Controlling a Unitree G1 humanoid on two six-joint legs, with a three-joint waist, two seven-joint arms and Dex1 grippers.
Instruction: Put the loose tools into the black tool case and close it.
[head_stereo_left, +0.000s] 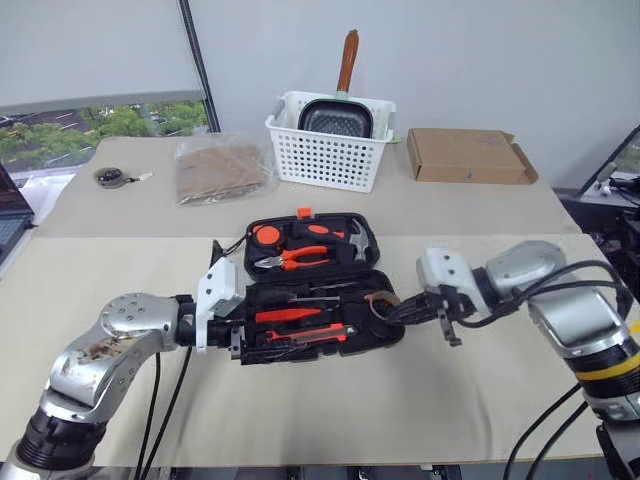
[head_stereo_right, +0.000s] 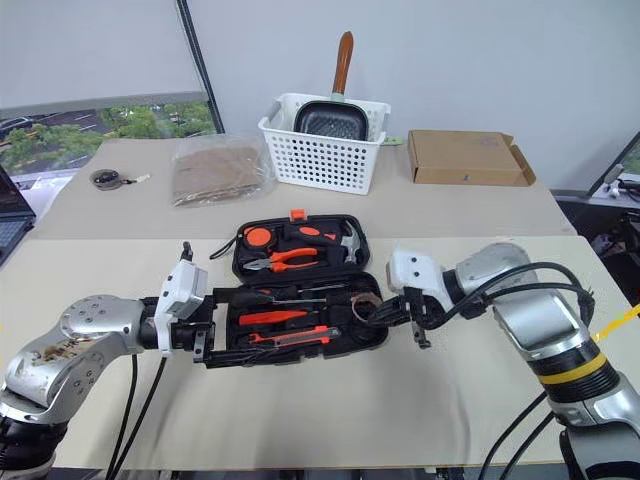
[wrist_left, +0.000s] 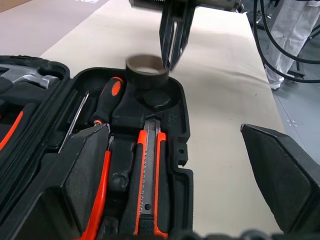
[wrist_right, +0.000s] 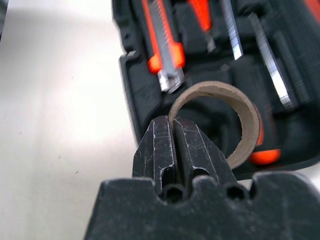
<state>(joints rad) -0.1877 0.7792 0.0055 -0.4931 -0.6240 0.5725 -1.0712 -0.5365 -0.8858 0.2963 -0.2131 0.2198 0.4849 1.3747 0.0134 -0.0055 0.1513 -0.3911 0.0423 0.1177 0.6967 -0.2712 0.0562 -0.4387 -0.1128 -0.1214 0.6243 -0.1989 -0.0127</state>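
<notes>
At the top centre of my view a white lattice basket (head_stereo_left: 328, 150) sits on the table (head_stereo_left: 120, 400), holding a dark pan (head_stereo_left: 336, 117) with a wooden handle. A flat cardboard box (head_stereo_left: 468, 156) lies at upper right, a clear plastic bag (head_stereo_left: 222, 168) and a small tape measure (head_stereo_left: 110, 177) at upper left.

Head pair looks down over the table; wrist cameras sit close above the black tool case (head_stereo_left: 315, 300)
</notes>
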